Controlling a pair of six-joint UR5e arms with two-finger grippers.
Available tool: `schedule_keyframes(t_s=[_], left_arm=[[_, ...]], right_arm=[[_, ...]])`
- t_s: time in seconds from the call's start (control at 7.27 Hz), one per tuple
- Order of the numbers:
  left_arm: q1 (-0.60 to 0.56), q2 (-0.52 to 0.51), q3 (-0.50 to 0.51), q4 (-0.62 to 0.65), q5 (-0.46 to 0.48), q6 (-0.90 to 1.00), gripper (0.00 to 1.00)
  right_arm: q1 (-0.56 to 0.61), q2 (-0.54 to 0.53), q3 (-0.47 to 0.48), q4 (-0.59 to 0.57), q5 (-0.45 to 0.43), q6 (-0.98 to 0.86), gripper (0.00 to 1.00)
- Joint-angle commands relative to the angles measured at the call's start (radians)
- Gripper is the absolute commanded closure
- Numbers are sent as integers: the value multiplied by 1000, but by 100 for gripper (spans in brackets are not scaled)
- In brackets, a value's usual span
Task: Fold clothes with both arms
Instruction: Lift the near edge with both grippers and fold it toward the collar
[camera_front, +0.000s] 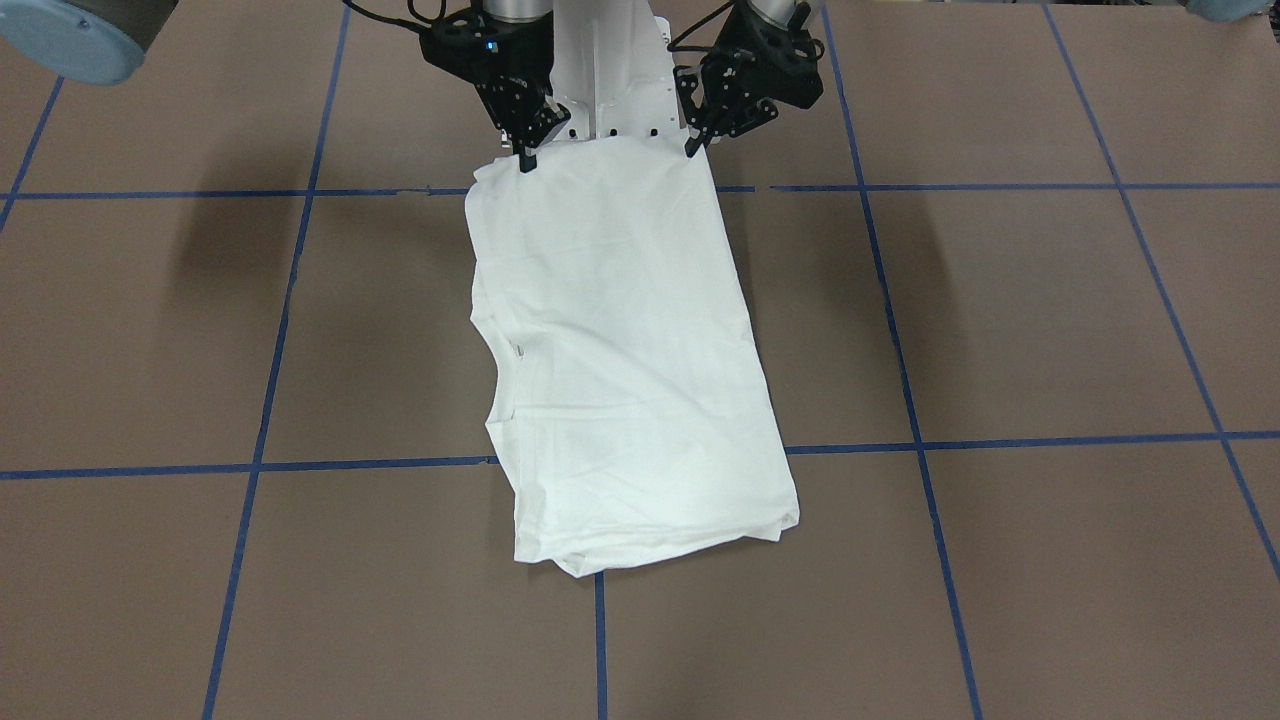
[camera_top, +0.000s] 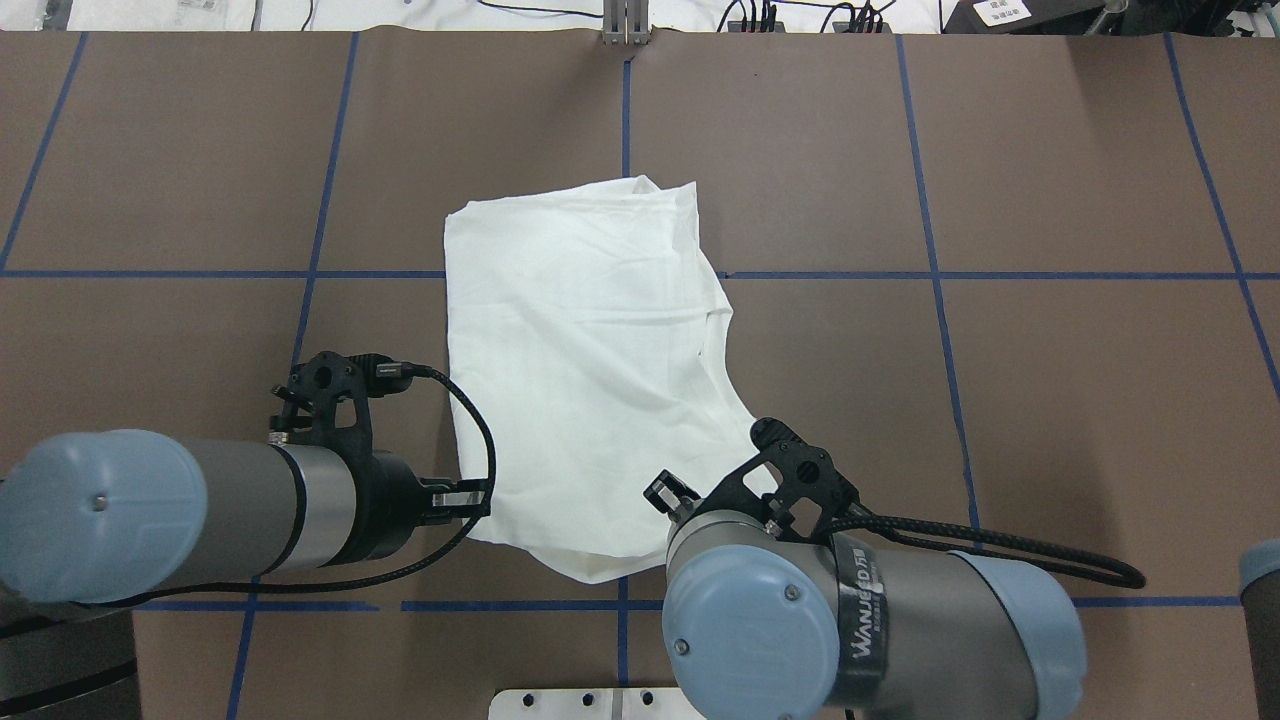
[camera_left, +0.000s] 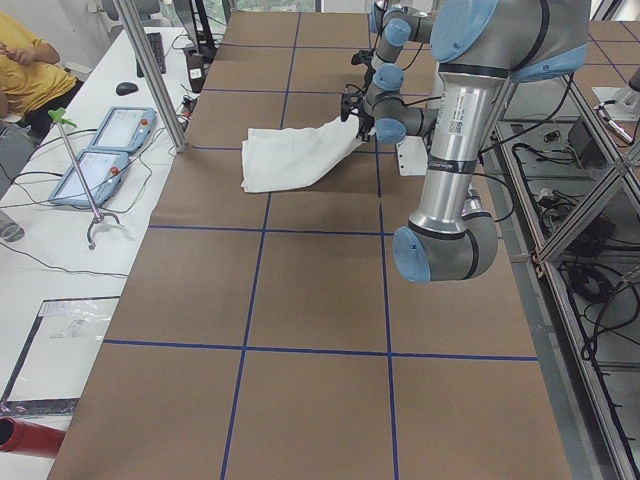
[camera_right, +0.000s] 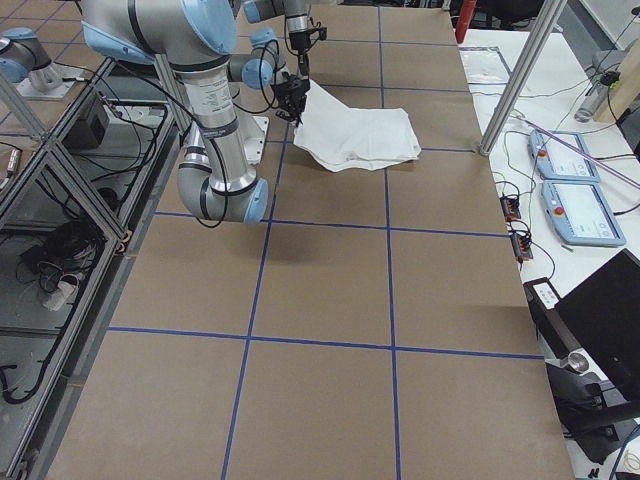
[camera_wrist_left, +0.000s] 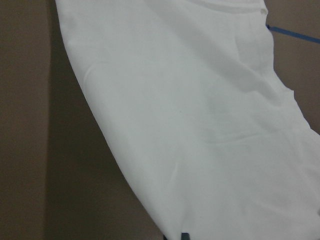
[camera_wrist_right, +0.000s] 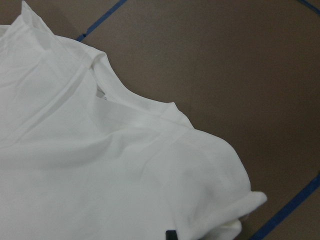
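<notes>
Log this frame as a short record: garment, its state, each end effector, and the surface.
garment: white shirt, no print showing
state: folded into a long narrow panel, lying flat except for the raised robot-side edge
neckline: on the long edge toward the robot's right
left end effector: shut on one robot-side corner
right end effector: shut on the other robot-side corner
surface: brown table with blue tape grid
</notes>
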Motion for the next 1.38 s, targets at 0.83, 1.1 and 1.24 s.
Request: schedule_keyframes(t_s=[0.83, 1.1, 1.24], left_arm=[[-302, -230, 453, 80, -19, 279, 100], [-338, -279, 683, -105, 17, 300, 100], [-376, -326, 755, -150, 19, 334, 100]], right_arm=[[264, 240, -615, 362, -99, -334, 100], [313, 318, -822, 474, -94, -374, 100], [334, 343, -852, 495, -83, -403, 100]])
